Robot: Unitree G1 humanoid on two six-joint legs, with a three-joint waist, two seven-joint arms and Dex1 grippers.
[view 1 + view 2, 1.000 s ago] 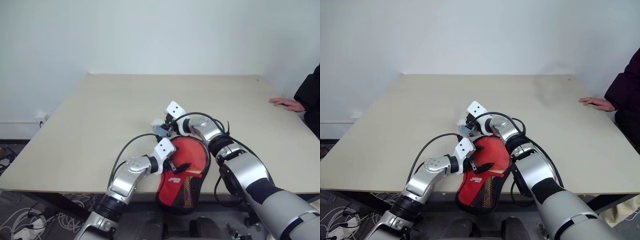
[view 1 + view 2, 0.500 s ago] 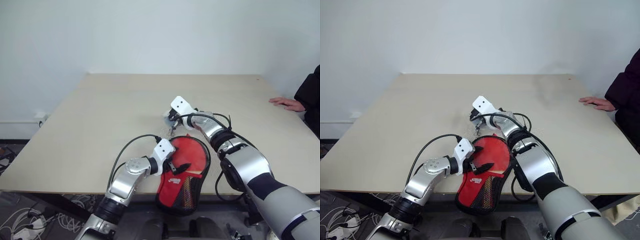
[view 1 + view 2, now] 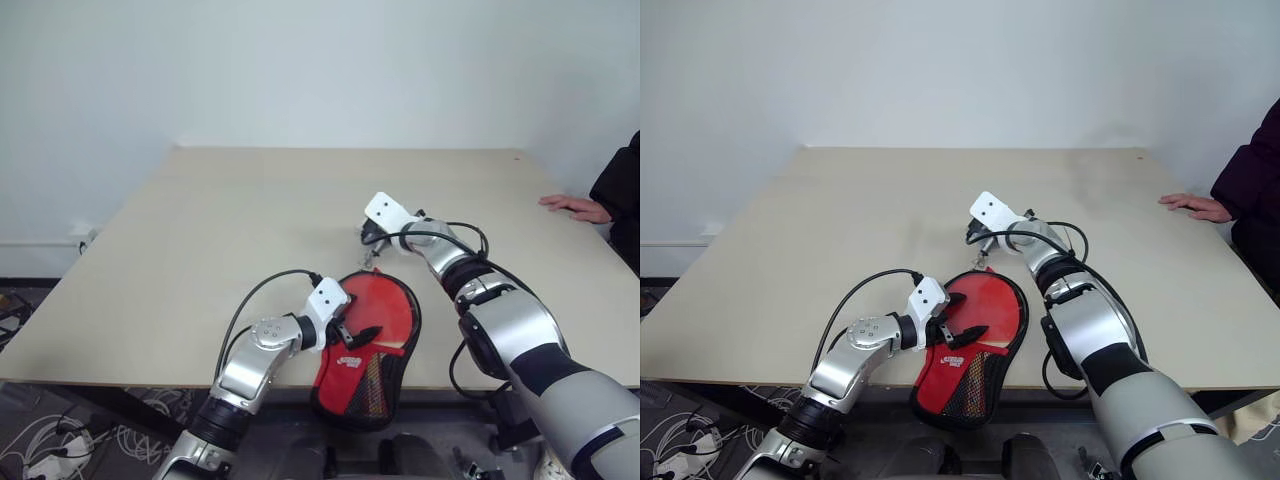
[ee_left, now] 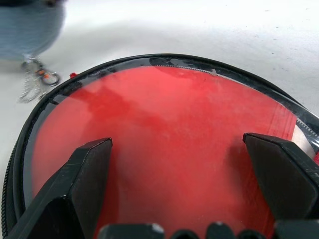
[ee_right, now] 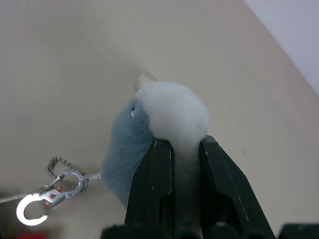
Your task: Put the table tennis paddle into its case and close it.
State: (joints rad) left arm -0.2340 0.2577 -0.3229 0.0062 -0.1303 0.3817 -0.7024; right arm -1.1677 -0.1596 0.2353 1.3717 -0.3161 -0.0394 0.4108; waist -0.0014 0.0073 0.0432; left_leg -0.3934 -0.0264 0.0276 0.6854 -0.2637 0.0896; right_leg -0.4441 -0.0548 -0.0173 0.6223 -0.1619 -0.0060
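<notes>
Left wrist view, L end effector (image 4: 177, 164) spread over case (image 4: 164, 149), paddle handle hidden, R end effector (image 5: 175, 164) clamped on fuzzy charm (image 5: 149, 134).

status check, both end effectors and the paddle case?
Left end effector open over the case, paddle inside. Right end effector shut on plush charm, clipped by chain. Case not fully zipped.

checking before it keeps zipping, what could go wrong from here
1. The right gripper is shut on the fuzzy charm, not on the metal clasp and chain; the soft plush could slip out or the chain could snap under the pull.
2. The left gripper is open over the case, not clamping it, so the case may drag across the table instead of zipping shut.
</notes>
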